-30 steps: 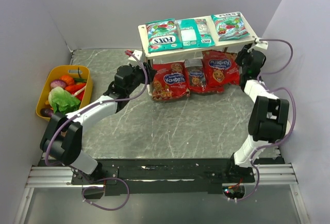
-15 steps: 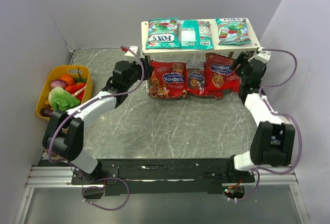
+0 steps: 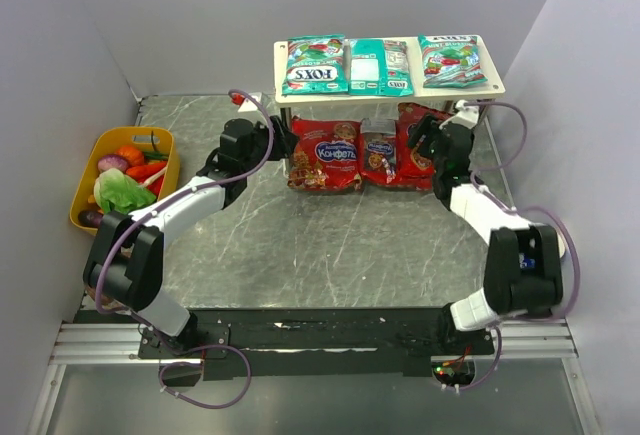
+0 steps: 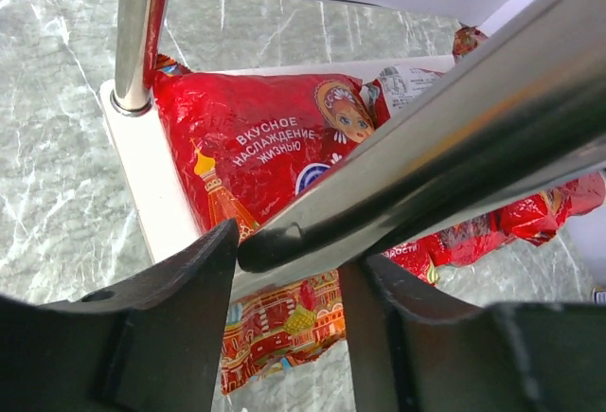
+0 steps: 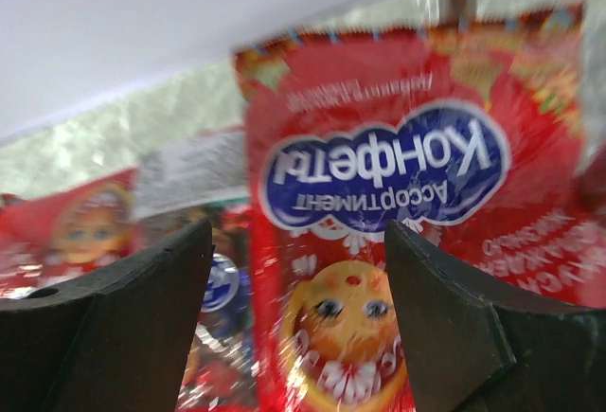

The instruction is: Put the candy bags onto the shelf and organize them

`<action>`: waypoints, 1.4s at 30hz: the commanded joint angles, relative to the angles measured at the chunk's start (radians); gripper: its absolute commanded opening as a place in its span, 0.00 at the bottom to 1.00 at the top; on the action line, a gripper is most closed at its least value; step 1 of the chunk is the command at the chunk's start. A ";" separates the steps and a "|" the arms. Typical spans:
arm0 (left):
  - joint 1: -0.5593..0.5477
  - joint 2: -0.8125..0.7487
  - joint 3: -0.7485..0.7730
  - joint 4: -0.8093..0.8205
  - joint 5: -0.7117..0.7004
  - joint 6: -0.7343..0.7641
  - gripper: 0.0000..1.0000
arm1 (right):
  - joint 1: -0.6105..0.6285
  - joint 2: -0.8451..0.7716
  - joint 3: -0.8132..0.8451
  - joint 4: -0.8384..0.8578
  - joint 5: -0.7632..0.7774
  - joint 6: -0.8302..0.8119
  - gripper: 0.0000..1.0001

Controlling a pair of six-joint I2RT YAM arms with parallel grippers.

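The left gripper stood with its two black fingers apart. A thin shiny metal leg of the small two-tier shelf ran slantwise through the gap between them; whether the pads pressed on it could not be told. Just beyond those jaws, on the pale lower board, lay a glossy red candy bag with a doll's face and white lettering. A second upright leg rose at the board's corner, ahead and to the left of the jaws.

The right gripper had its jaws wide apart with nothing between the pads. Straight ahead of the gap a blurred red packet with a blue oval label faced the fingers. A smaller red packet lay beside it, toward the finger at the left of that view.

From above, the red bags filled the lower tier between the two grippers. The three teal-green candy bags lay side by side on the top board. A yellow plastic tub of toy vegetables sat well apart from the left jaws, on the grey marble-patterned table.
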 commanded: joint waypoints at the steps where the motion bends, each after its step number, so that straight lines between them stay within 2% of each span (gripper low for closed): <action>1: 0.027 0.001 0.011 -0.042 -0.067 -0.009 0.48 | -0.003 0.108 0.090 0.069 0.017 0.026 0.79; 6: 0.027 -0.002 0.010 -0.048 -0.064 -0.010 0.40 | 0.004 0.223 0.159 0.046 0.000 0.033 0.77; 10: 0.027 -0.007 0.007 -0.053 -0.065 -0.007 0.32 | 0.012 0.267 0.158 0.035 -0.012 0.050 0.72; 11: 0.027 -0.007 0.005 -0.054 -0.068 -0.006 0.32 | 0.009 0.272 0.165 0.006 -0.015 0.067 0.70; 12: 0.027 -0.008 0.005 -0.057 -0.070 -0.004 0.30 | 0.009 0.277 0.173 -0.014 -0.008 0.076 0.59; 13: 0.027 -0.013 0.003 -0.057 -0.071 -0.003 0.29 | 0.008 0.284 0.197 -0.042 0.008 0.087 0.55; 15: 0.028 -0.016 0.002 -0.060 -0.073 0.000 0.29 | 0.008 0.284 0.222 -0.120 0.049 0.095 0.51; 21: 0.027 -0.024 -0.006 -0.062 -0.082 -0.001 0.29 | 0.011 0.169 0.167 -0.140 0.141 0.127 0.51; 28: 0.028 -0.019 -0.006 -0.068 -0.090 0.006 0.30 | 0.009 0.129 0.196 -0.316 0.227 0.190 0.51; 30: 0.028 -0.018 -0.001 -0.071 -0.090 0.008 0.31 | 0.008 0.119 0.187 -0.318 0.216 0.193 0.51; 34: 0.028 -0.022 -0.003 -0.073 -0.087 0.011 0.32 | 0.021 0.068 0.128 -0.171 0.019 0.115 0.52; 36: 0.028 -0.024 0.000 -0.077 -0.087 0.013 0.32 | 0.034 0.041 0.119 -0.156 -0.009 0.092 0.52; 40: 0.028 -0.031 -0.004 -0.079 -0.087 0.016 0.32 | 0.044 0.016 0.090 -0.172 -0.032 0.130 0.51; 42: 0.028 -0.030 -0.007 -0.077 -0.084 0.016 0.32 | 0.046 0.031 0.093 -0.268 0.014 0.185 0.49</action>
